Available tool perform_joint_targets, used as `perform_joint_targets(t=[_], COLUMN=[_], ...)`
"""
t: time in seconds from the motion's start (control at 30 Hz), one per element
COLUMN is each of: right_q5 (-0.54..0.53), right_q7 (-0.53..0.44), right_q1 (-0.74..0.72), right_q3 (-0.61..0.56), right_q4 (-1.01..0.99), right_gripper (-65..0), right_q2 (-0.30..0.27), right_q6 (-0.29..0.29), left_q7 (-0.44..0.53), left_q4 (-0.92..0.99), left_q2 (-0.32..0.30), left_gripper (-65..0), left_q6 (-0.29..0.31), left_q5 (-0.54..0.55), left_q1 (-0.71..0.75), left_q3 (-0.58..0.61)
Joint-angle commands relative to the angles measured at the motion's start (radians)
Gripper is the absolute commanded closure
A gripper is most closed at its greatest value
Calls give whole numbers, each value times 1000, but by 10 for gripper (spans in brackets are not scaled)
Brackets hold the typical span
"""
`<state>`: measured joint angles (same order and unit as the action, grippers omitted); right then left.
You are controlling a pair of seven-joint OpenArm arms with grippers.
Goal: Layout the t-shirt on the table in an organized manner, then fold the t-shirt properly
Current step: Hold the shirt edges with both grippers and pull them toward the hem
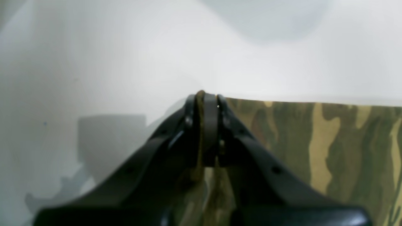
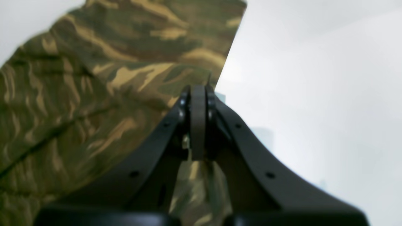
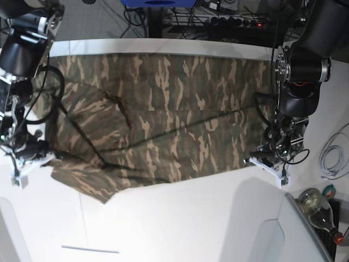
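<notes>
The camouflage t-shirt (image 3: 163,114) lies spread wide across the far half of the white table (image 3: 191,218), with creases and a folded flap at its near left. My left gripper (image 3: 260,158) is at the shirt's near right edge. In the left wrist view it (image 1: 205,100) is shut with cloth pinched between the fingers, and the shirt (image 1: 329,141) stretches off to the right. My right gripper (image 3: 46,158) is at the shirt's near left edge. In the right wrist view it (image 2: 198,91) is shut on the cloth (image 2: 94,78), which lifts up to the left.
A glass bottle (image 3: 319,207) lies at the table's near right corner beside a white cable (image 3: 332,153). A power strip and cables (image 3: 234,22) sit beyond the far edge. A thin seam line (image 3: 90,249) marks the near table.
</notes>
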<state>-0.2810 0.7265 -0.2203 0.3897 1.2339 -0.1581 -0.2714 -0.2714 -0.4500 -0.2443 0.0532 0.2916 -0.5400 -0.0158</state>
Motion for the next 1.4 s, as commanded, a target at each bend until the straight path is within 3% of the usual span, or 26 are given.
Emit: perform_joint_targets(t=[0.0, 0.23, 0.4, 0.53, 0.93, 1.2, 1.37], right_q5=[-13, -14, -14, -13, -13, -13, -13], right_q7=[-44, -235, -256, -327, -336, -328, -269], right_q1=[-47, -170, -241, -247, -207, -46, 83], right_q3=[-30, -202, -217, -219, -220, -220, -211], right_q4=[-9, -185, -253, -257, -316, -128, 5], right_gripper=[0, 0, 0, 0, 0, 0, 0], right_q2=[-28, -114, -166, -202, -214, -251, -275], right_q6=[-4, -4, -4, -4, -7, -7, -7], left_q7=[27, 22, 22, 22, -81, -82, -243], left_q4=[-39, -137, -138, -169, -433, -619, -884], left_q2=[-13, -5, 10, 18, 32, 12, 20], left_gripper=[0, 0, 0, 0, 0, 0, 0], left_q6=[4, 4, 4, 4, 3, 3, 6], left_q5=[2, 2, 2, 2, 8, 14, 14], left_q1=[-41, -104, -136, -137, -7, 191, 366], left_q3=[0, 0, 0, 0, -11, -23, -171])
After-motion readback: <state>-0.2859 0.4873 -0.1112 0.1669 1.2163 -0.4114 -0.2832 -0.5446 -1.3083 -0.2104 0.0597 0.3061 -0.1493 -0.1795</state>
